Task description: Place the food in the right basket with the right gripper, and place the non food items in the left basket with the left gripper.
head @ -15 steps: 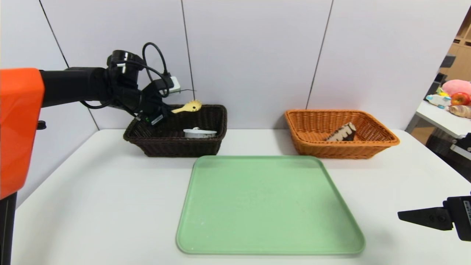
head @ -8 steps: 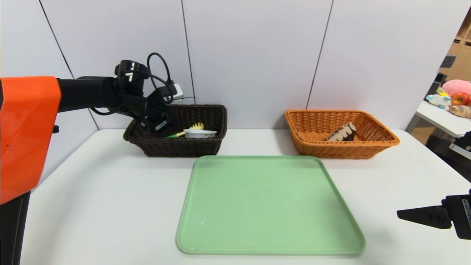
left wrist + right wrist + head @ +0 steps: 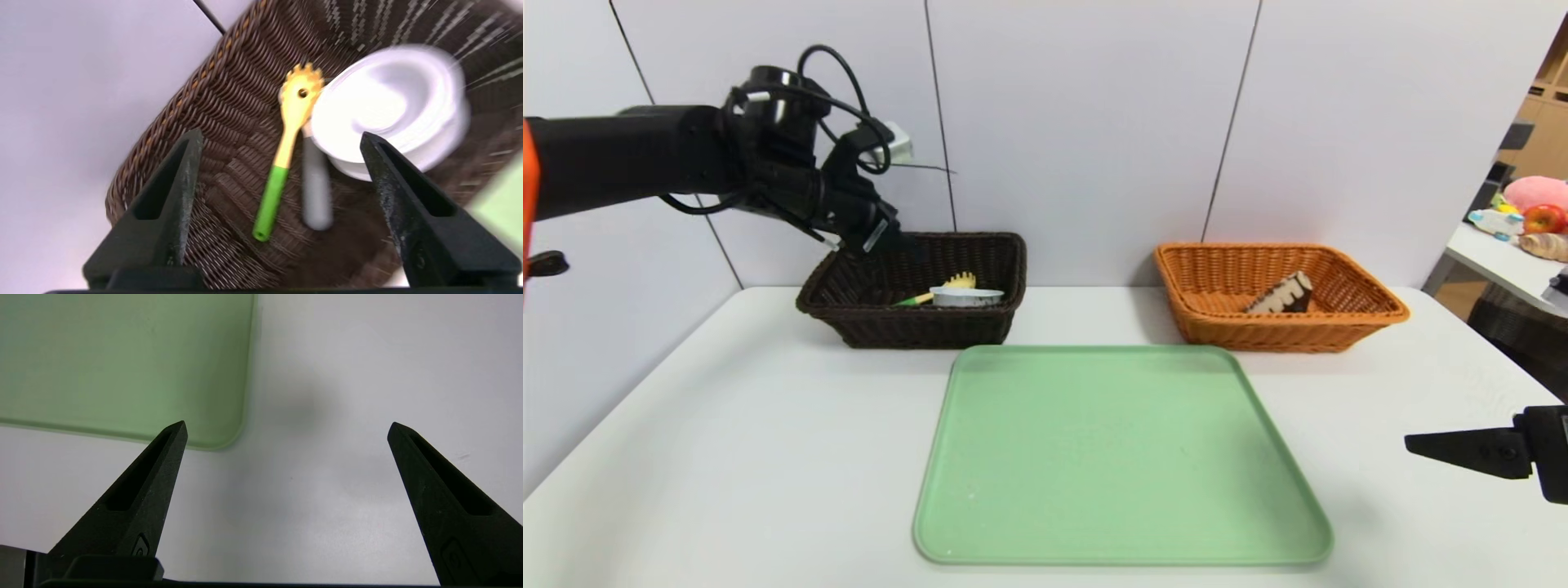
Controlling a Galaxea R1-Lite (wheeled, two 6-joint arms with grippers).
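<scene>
A yellow pasta fork with a green handle (image 3: 935, 291) (image 3: 286, 147) lies in the dark brown left basket (image 3: 849, 314) (image 3: 212, 102), beside a white bowl (image 3: 966, 296) (image 3: 392, 106) and a grey-handled utensil (image 3: 316, 192). My left gripper (image 3: 882, 238) (image 3: 282, 139) hangs open and empty above that basket's far left corner. The orange right basket (image 3: 1356, 322) holds a dark chocolate cake slice (image 3: 1282, 296). My right gripper (image 3: 1454, 449) (image 3: 286, 428) is open over the bare table near the front right, holding nothing.
A green tray (image 3: 1119, 457) (image 3: 122, 363) fills the middle of the white table (image 3: 727, 457). A wall stands close behind both baskets. A side table with toys (image 3: 1531, 216) is at the far right.
The pasta fork left my left gripper and dropped into the brown basket. The left arm then rose up and back. The right arm stayed put.
</scene>
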